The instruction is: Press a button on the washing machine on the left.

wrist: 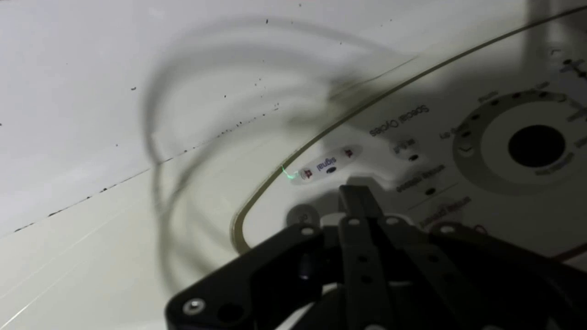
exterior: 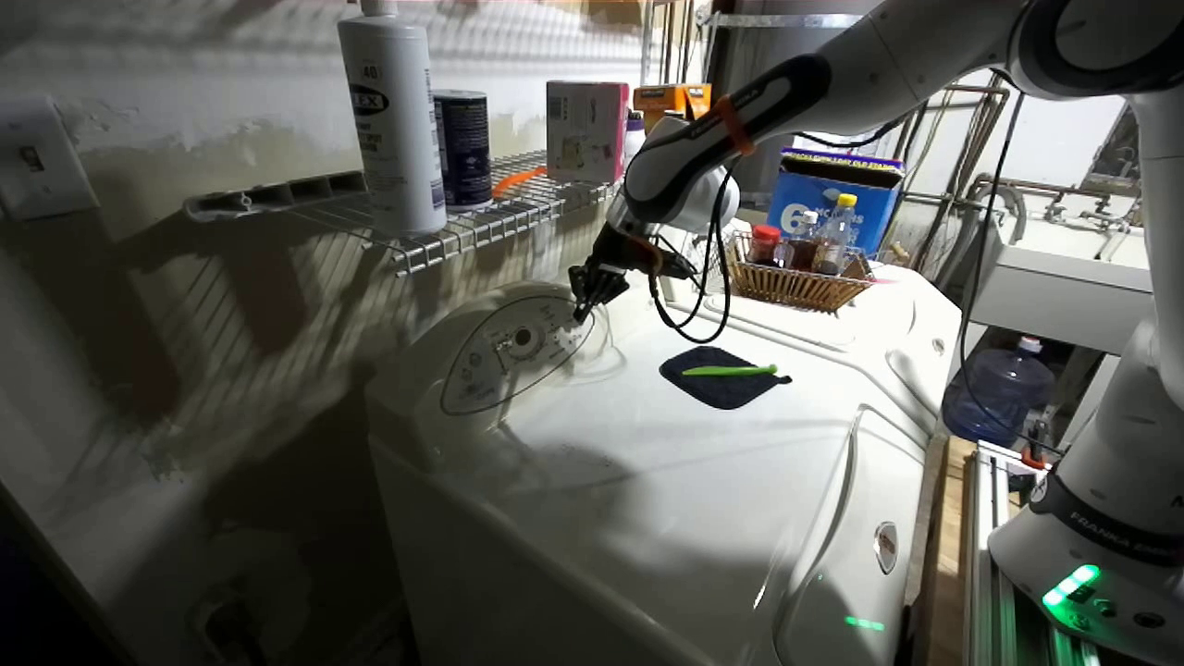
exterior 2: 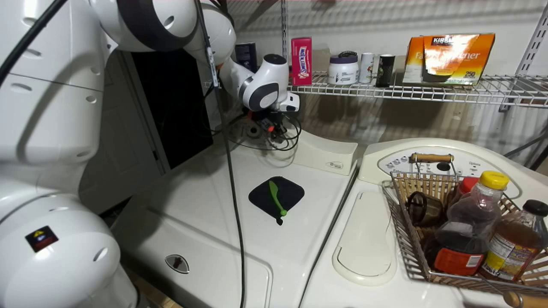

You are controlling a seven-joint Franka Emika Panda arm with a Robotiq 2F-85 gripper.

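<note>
The large white washing machine [exterior: 638,499] fills the middle of an exterior view; it also stands left in an exterior view [exterior 2: 201,196]. Its oval, grey-outlined control panel [exterior: 481,370] is at the back. My gripper [exterior: 580,316] points down at the panel's right end, its fingers together and holding nothing. In the wrist view the fingertips [wrist: 355,189] are over the panel, beside the signal button [wrist: 323,166] and a round button [wrist: 302,214], partly behind the gripper. The fingertips' shadow lies close to them; whether they touch the panel I cannot tell. The dark dial [wrist: 536,145] is farther right.
A dark pad [exterior: 717,393] with a green utensil [exterior 2: 276,199] lies on the lid. A wire shelf [exterior 2: 368,89] with bottles and boxes hangs above. A second white machine [exterior 2: 364,239] with a basket [exterior 2: 411,239] of bottles stands alongside. The arm's black cable hangs near the gripper.
</note>
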